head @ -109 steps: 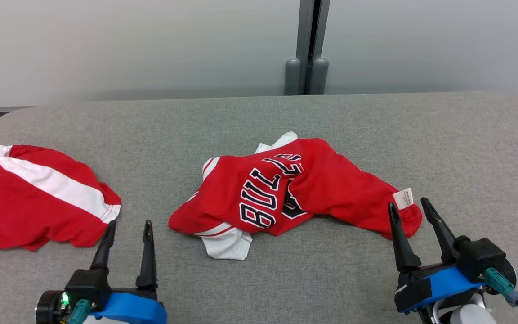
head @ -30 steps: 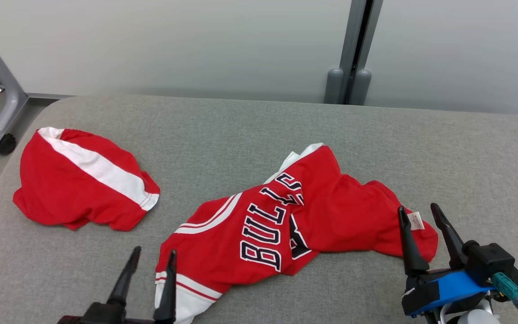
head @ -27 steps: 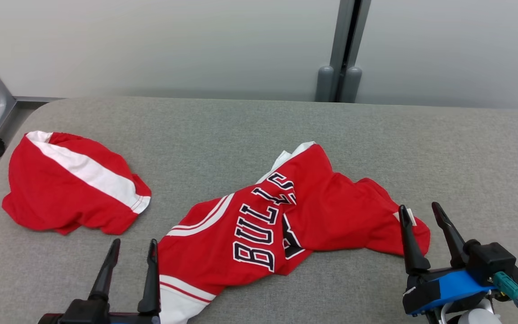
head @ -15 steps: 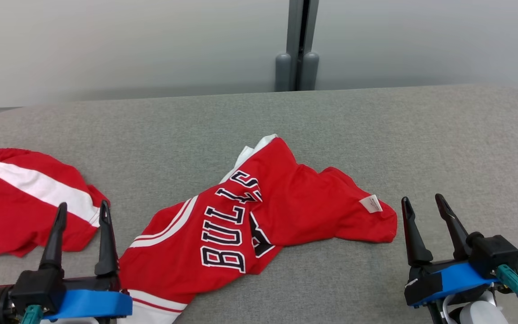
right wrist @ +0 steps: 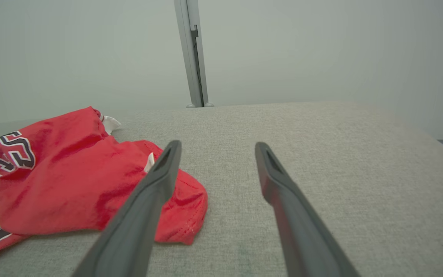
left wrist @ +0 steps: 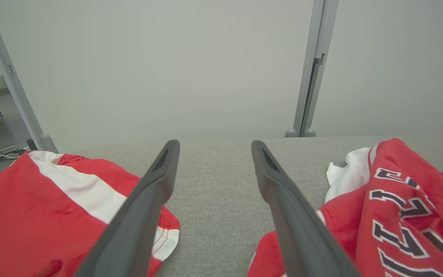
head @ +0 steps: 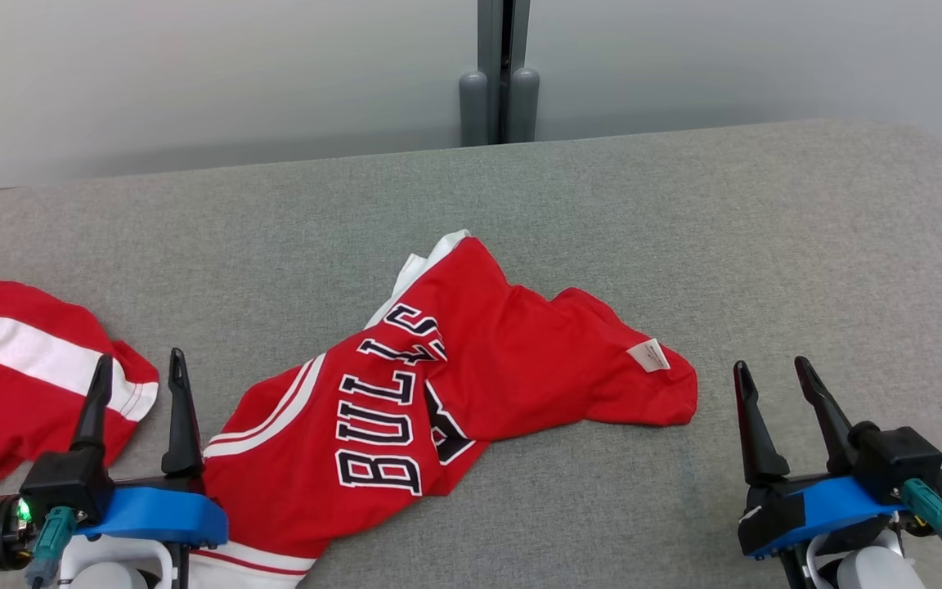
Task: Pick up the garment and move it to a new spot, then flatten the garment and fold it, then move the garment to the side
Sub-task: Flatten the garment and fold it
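Left gripper [head: 139,358]: fingers [head: 181,409] wide apart, holding nothing, between jersey [head: 471,360] and other red garment [head: 13,409]. Right gripper [head: 769,364]: fingers wide apart, holding nothing, just right of jersey.

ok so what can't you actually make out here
Jersey hem: head view, cut off by the bottom edge and partly behind the left gripper.
White tag print: head view, too small to read.
Striped red garment: head view, cut off by the left edge.
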Available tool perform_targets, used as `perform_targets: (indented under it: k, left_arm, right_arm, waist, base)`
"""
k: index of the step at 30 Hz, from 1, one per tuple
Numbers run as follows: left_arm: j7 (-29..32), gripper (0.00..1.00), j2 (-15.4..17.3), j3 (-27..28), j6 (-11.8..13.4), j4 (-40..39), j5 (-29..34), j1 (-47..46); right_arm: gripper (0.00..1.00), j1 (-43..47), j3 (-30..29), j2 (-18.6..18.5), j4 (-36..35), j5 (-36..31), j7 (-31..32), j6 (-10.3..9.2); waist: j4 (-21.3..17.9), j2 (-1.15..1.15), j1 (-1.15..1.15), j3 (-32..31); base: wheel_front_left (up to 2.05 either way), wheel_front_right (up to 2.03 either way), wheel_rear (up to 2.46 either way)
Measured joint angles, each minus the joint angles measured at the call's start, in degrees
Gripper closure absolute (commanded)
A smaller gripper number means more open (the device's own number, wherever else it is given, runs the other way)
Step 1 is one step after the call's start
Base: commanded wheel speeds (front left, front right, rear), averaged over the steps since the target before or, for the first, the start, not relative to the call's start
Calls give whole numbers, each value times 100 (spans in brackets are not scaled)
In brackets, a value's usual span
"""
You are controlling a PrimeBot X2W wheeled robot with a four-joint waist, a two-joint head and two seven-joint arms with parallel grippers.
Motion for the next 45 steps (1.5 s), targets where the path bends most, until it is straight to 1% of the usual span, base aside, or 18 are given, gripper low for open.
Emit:
perform_targets:
  k: [6, 9, 16, 24, 27, 30, 31, 32, 33, 37, 41, 45]
  left_arm:
    - [0, 0, -88, 73, -80, 134, 59, -38]
    - [0, 0, -116, 102, -108, 144, 98, -63]
    - [0, 0, -294, 69, -185, 103, 179, -110]
    - [0, 0, -421, -11, -288, 93, 274, -135]
    - [0, 0, -452, -8, -324, 100, 307, -176]
    - [0, 0, -465, 8, -336, 93, 321, -201]
    - [0, 0, -469, 18, -354, 92, 336, -200]
    - [0, 0, -476, 29, -359, 93, 347, -199]
    - [0, 0, -483, 45, -361, 97, 353, -193]
    - [0, 0, -501, 82, -377, 120, 355, -77]
    - [0, 0, -531, 125, -387, 138, 355, 46]
    - [0, 0, -549, 222, -387, 154, 355, 159]
  right_arm:
    - [0, -145, 77, 0, 165, -58, 0, 0]
    - [0, -270, 148, 1, 394, -116, 0, 0]
    - [0, -556, 146, 0, 1359, -257, 0, 0]
    - [0, -806, 80, 2, 2371, -310, -1, 0]
    - [0, -957, 110, 0, 2653, -339, -15, 0]
    - [0, -1106, 247, -7, 2851, -200, -18, -1]
    - [60, -1133, 308, -7, 2854, -153, -18, -1]
    - [96, -1150, 367, -7, 2820, -130, -15, -1]
    - [100, -1153, 432, -3, 2775, -67, -13, 0]
    - [100, -1109, 691, 3, 2381, 114, -9, 0]
    - [100, -794, 1212, -5, 1838, 153, -10, 1]
    - [100, -474, 1608, -154, 1211, 324, -9, 0]
  waist:
    - [140, 0, 0, 25]
    - [213, 0, 0, 34]
    - [429, 0, 0, 67]
    - [638, 0, -1, 163]
    - [692, 0, -1, 189]
    - [723, 0, -1, 190]
    - [724, 0, -1, 183]
    - [723, 0, 0, 169]
    - [714, 0, -1, 151]
    - [640, 0, -1, 47]
    - [520, 0, -1, -94]
    - [345, 0, -1, -222]
  base:
    - [0, 0, 0]
    - [0, 0, 0]
    - [0, 0, 0]
    - [0, 0, 0]
    - [0, 0, 0]
    - [0, 0, 0]
    - [0, 0, 0]
    - [0, 0, 0]
    - [0, 0, 0]
    - [0, 0, 0]
    - [0, 0, 0]
    - [0, 0, 0]
